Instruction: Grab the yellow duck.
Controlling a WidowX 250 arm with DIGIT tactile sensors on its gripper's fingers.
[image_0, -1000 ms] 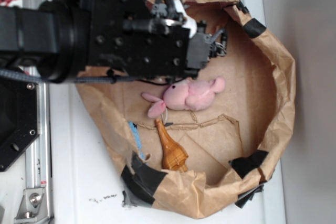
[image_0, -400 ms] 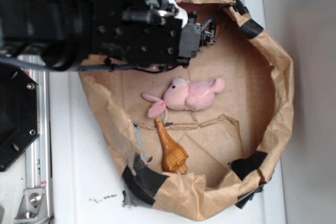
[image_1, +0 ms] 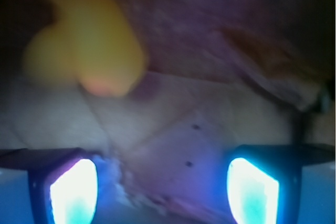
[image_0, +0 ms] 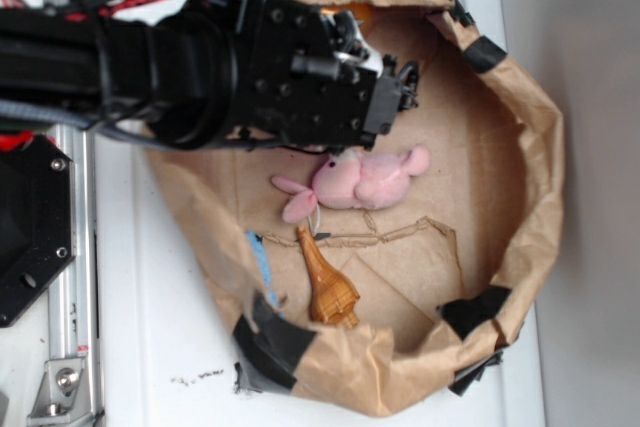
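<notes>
The yellow duck (image_1: 89, 51) is a blurred yellow shape with an orange patch, high on the left of the wrist view. It lies on the brown paper beyond the fingertips and clear of them. In the exterior view only a yellow-orange sliver of the duck (image_0: 362, 15) peeks out past the black arm, near the bag's top rim. My gripper (image_0: 405, 82) hangs inside the bag, just below and to the right of that sliver. The gripper (image_1: 163, 192) is open, its two glowing fingers (image_1: 73, 192) wide apart with only paper between them.
A crumpled brown paper bag (image_0: 540, 177) with black tape patches (image_0: 275, 337) walls in the workspace. A pink plush animal (image_0: 365, 179) lies in its middle, just below the gripper. An amber bottle-shaped toy (image_0: 328, 292) lies lower, and a blue strip (image_0: 262, 267) sits at the left wall.
The arm has turned and shifted over the bag's upper left, first up, then back down and right. A sliver of the duck now shows beside it. The toys have not moved.
</notes>
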